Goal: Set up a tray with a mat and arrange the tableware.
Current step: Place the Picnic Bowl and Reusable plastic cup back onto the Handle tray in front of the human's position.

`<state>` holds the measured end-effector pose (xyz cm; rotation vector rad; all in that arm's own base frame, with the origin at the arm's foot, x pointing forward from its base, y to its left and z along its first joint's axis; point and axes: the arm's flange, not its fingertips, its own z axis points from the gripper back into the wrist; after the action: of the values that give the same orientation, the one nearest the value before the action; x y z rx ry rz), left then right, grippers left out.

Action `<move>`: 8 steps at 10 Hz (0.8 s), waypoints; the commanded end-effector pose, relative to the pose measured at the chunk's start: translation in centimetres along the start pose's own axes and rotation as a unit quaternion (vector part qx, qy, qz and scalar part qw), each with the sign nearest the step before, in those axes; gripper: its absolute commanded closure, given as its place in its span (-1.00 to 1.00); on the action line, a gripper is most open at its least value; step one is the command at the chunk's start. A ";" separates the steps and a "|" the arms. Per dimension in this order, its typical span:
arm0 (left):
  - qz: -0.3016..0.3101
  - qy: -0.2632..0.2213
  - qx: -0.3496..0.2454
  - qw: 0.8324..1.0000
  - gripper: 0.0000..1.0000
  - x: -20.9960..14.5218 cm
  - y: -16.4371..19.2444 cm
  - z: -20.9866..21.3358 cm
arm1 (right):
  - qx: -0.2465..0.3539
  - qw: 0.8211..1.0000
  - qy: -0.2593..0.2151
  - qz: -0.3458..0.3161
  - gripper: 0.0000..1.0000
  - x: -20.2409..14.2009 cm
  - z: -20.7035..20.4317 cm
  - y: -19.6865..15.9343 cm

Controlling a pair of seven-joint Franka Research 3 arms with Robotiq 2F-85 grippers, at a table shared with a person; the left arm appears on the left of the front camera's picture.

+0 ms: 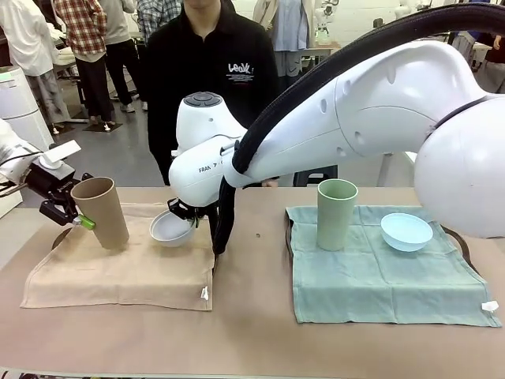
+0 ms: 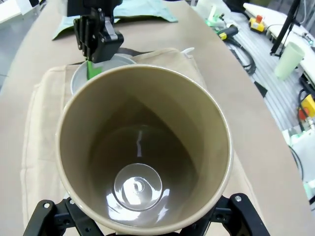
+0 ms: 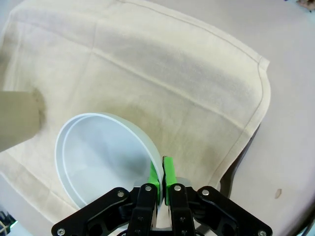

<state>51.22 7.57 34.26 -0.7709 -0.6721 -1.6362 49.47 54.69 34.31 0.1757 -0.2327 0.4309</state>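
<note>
On the beige mat (image 1: 118, 272), the left gripper (image 1: 69, 213) clasped the tilted tan cup (image 1: 101, 212); beside it, the right gripper (image 3: 162, 178) pinched the white bowl's (image 3: 101, 157) rim.

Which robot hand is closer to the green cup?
The right gripper, though neither is close. It pinches the white bowl's rim over the tan mat, with bare table between it and the green cup. The left gripper holds the tan cup, farther away.
</note>
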 end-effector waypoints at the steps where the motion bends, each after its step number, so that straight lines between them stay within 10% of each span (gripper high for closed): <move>1: -0.030 0.001 0.024 0.999 -0.72 -0.3 1.0 -0.6 | 0.014 1.000 0.001 0.002 0.91 0.0 -0.2 -0.3; 4: -0.033 0.005 0.030 0.999 -0.72 -0.9 1.6 -1.2 | 0.016 1.000 -0.004 0.002 0.91 -0.3 -0.3 -0.9; 5: -0.022 0.008 0.030 0.999 -1.00 -1.0 1.7 -1.4 | 0.018 1.000 -0.003 0.008 -0.08 -0.4 -0.3 -1.0; 6: -0.021 -0.001 0.026 0.999 -1.00 -0.8 1.6 -1.3 | 0.012 1.000 -0.004 0.006 -0.29 -0.4 0.0 -0.9; 7: -0.012 0.000 0.029 1.000 -1.00 -0.5 1.5 -0.9 | 0.004 1.000 -0.002 -0.003 -1.00 -0.5 0.6 -0.8; 8: 0.014 0.009 0.037 0.999 -1.00 -0.4 1.2 -0.3 | -0.005 1.000 -0.007 -0.009 -0.69 -0.7 1.9 -0.8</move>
<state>52.41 7.20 32.97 -0.7167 -0.6961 -1.6347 49.94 54.27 34.83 0.1787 -0.2417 0.4317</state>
